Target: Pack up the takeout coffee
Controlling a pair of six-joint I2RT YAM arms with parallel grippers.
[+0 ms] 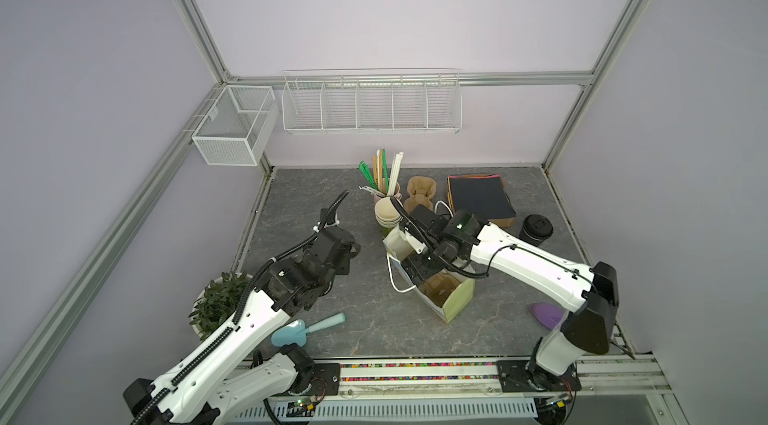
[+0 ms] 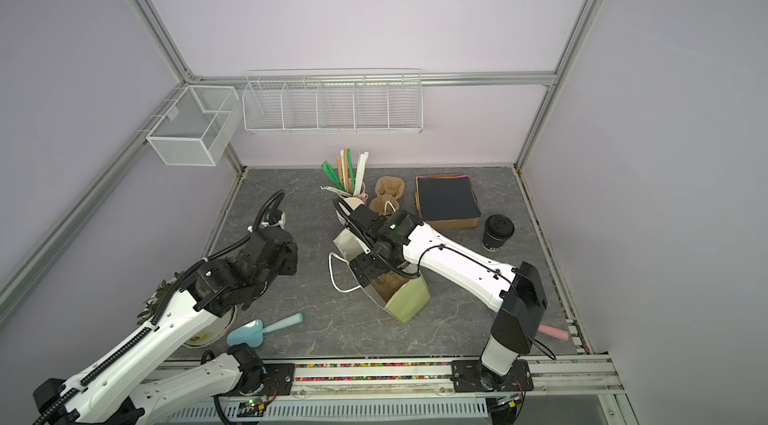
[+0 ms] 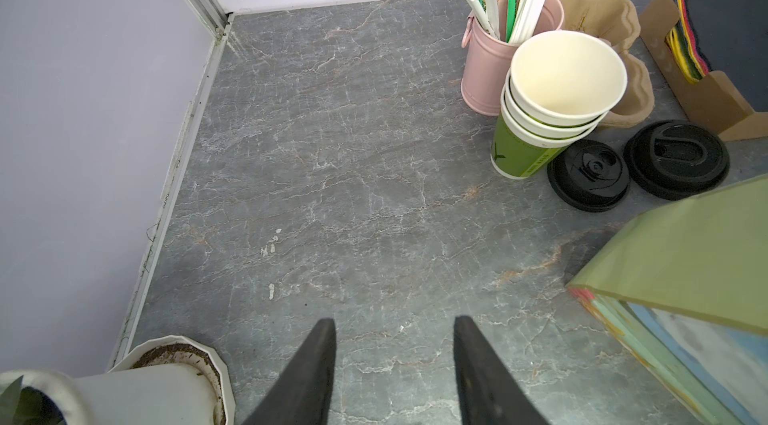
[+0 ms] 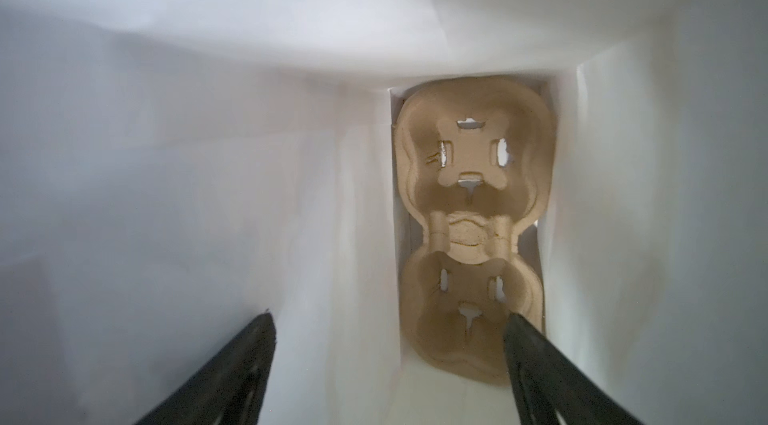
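Two grippers, both empty: the right gripper (image 4: 388, 321) was wide open inside the paper bag (image 1: 455, 302), above the cup carrier (image 4: 469, 211); the left gripper (image 3: 395, 323) hung part-open over the table (image 3: 332, 152). The lidded coffee cup (image 1: 536, 229) stood upright beside the cardboard box (image 1: 482, 198), outside the bag.

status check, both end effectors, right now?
Left end effector: open, empty.
Right end effector: open, empty, inside the paper bag.

R fingers (image 4: 232, 373) out of sight in bag (image 1: 457, 300), both top views
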